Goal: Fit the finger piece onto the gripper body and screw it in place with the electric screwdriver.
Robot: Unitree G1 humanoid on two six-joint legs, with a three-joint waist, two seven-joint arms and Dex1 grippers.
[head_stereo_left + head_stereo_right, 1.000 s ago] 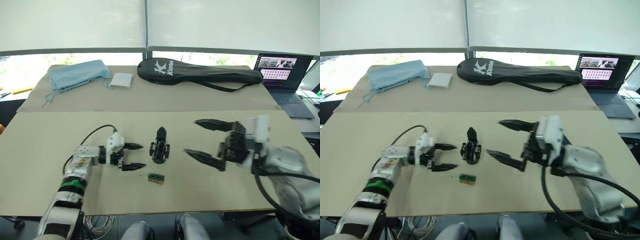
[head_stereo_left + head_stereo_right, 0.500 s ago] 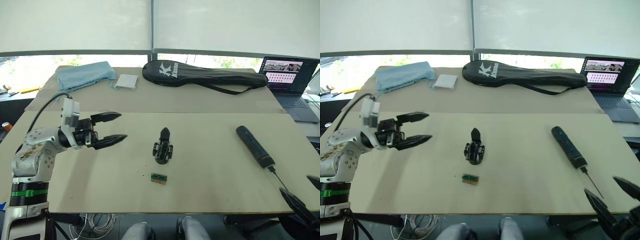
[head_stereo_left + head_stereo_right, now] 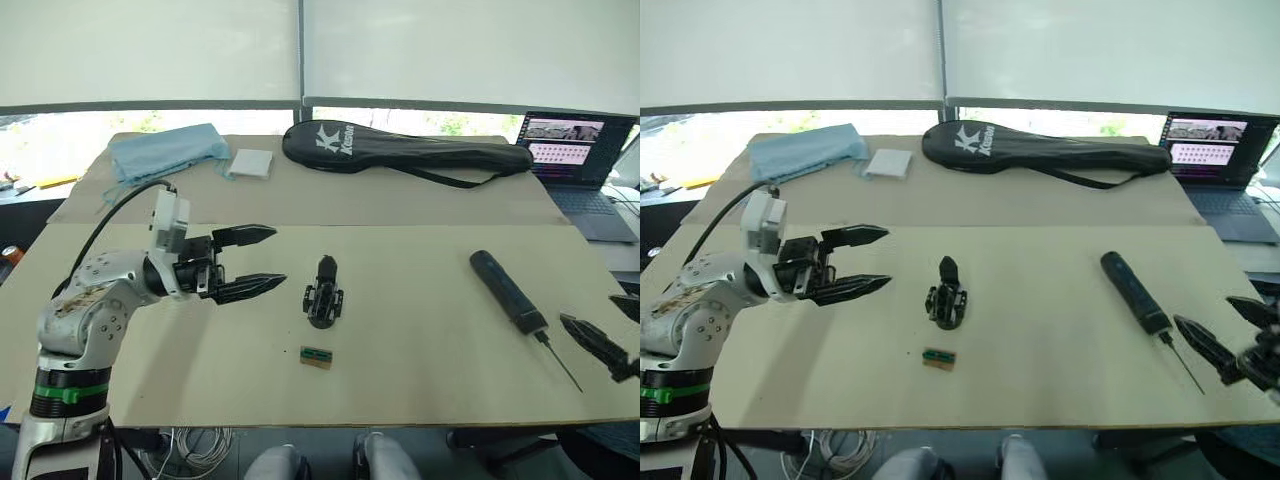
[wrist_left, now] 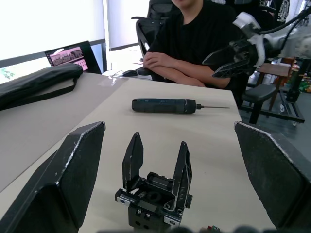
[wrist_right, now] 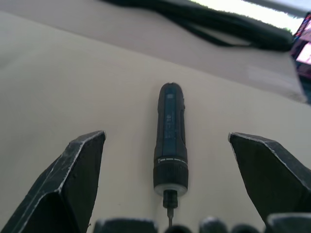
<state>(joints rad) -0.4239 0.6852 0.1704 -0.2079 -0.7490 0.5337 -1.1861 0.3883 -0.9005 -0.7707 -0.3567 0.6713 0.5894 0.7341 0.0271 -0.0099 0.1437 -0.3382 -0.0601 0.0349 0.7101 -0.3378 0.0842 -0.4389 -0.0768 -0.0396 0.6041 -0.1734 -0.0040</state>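
The left gripper [image 3: 262,261] hangs above the counter [image 3: 420,330] just left of the gripper body [image 3: 322,294], jaws spread wide and holding nothing. Half a second ago it was farther out to the left; it has swung back in toward the gripper body, though it is not touching it. The left wrist view looks straight at the gripper body with two black fingers standing up on it, so the finger piece [image 4: 181,162] appears already seated; I cannot tell whether any screw is in.

The right gripper [image 3: 1230,335] has come down and rightward from beside the gripper body and now sits just right of the bit end of the electric screwdriver [image 3: 508,292], jaws wide apart and empty. In the right wrist view the screwdriver lies centred between the two fingers, bit toward the camera, which reads as lining up for a pickup. The screwdriver lies flat on the counter, well right of the gripper body.

A second ago both grippers were close around the gripper body; they then parted, and now each has turned to its own job. My judgement: fitting looks done, and fetching the screwdriver is the step in hand.

A small green-and-tan block [image 3: 316,356] lies just in front of the gripper body. A seated person [image 4: 194,39] shows in the left wrist view beyond the counter.
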